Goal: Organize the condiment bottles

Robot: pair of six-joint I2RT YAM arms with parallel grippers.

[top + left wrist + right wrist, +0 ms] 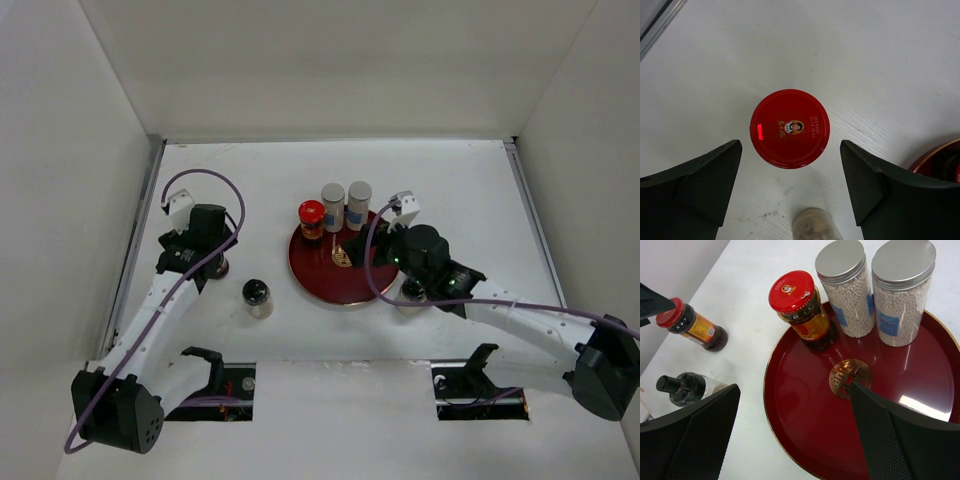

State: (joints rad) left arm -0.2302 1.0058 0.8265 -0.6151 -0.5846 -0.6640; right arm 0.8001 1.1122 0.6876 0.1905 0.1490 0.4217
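While three of the condiment bottles already stand upright on the far side of the large round dark-red tray w/ gold centre emblem (790,440), at least two more sit off it, so I'd judge the job approx. half done. On the tray: a red-lidded glass jar of dark sauce (801,307), just beside it a silver-lidded clear jar of white pellets (845,295), and touching or nearly touching that, its twin (900,300). Off the tray, on the white table (880,60) to its left: a red-capped dark jar w/ orange label (692,326), well apart from the tray, and a small clear bottle w/ black cap (690,390) nearer the arm bases, between that jar and the tray.

Left gripper (790,145) hangs directly over the red-capped jar, jaws apart, one each side of the lid w/ gaps both sides, so no grip yet. Right gripper (795,386) hovers over the tray's near half, jaws spread wide, nothing between them.

Left to do, prob.: clamp and move the red-capped jar, then the black-capped bottle. Any bottles outside these views I can't tell.
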